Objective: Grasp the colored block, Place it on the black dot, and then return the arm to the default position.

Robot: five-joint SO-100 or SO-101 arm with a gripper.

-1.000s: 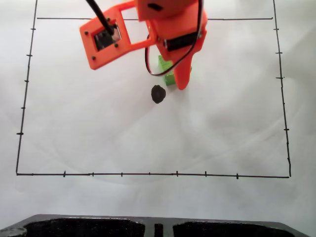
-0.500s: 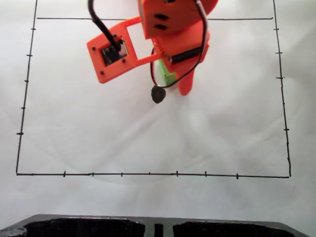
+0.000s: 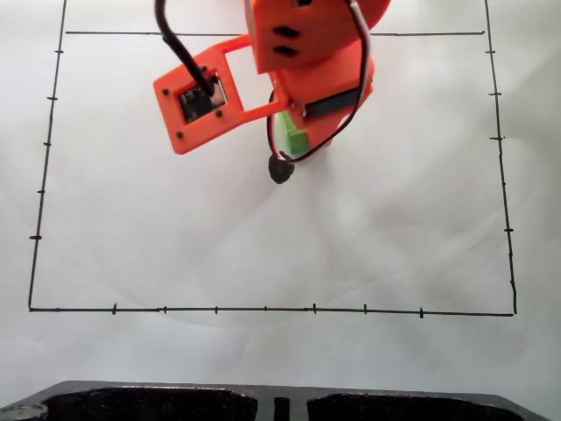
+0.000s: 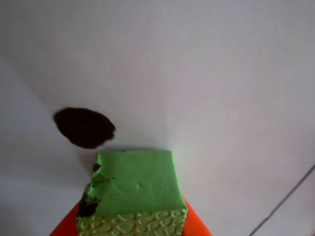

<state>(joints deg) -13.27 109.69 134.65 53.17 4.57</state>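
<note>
Wrist view puts the green block (image 4: 135, 184) at the bottom centre, with orange plastic of the gripper (image 4: 132, 223) showing at both lower corners of it, so the fingers look closed on its sides and no wider than the block itself. One corner of the block is chipped and dark. The black dot (image 4: 84, 127) lies on the white paper (image 4: 221, 73) just up and left of the block's front edge, close but not under it.

In the fixed view the block (image 3: 293, 133) peeks out from beneath the orange arm (image 3: 307, 61), just above and to the right of the dot (image 3: 280, 168), and a loop of black cable (image 3: 273, 149) hangs down to the dot's upper edge.

The likely failure is a miss: let go here and the block would land beside the dot, covering at most its edge. The grip also seems to sit low on a crumbly surface, so the block could tilt or slip as it shifts across. Whether the block touches the paper I cannot tell.
</note>
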